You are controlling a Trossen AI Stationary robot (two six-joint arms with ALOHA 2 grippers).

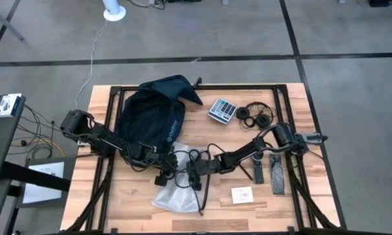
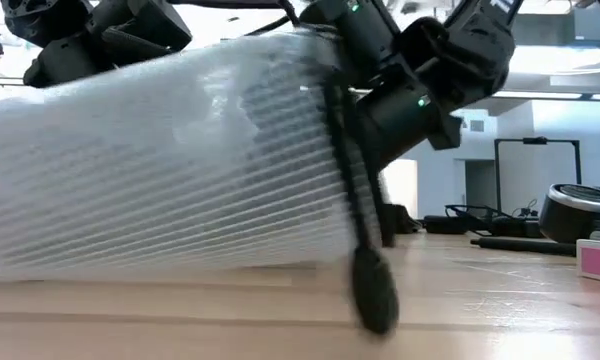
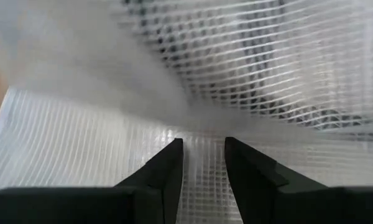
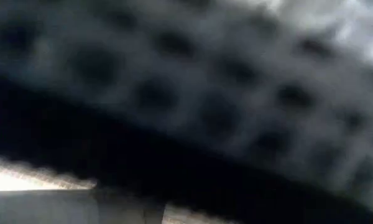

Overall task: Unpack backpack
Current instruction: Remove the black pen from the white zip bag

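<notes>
Near the desk's (image 1: 261,196) front middle, both claws meet over the clear mesh pouch (image 1: 173,192); the backpack (image 1: 150,117) lies behind, toward the left. Left claw (image 3: 203,146) stands slightly parted, gripping the pouch; right claw's (image 1: 195,171) state I cannot tell, so advance slowly, keeping the dangling black cord (image 2: 365,250) clear.

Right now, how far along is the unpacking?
Already out on the table: calculator, headphones, a small card. In hand: both arms meet at the clear mesh pouch beside the backpack; the left pincer is on it. Whether anything remains inside the backpack can't be seen.
</notes>
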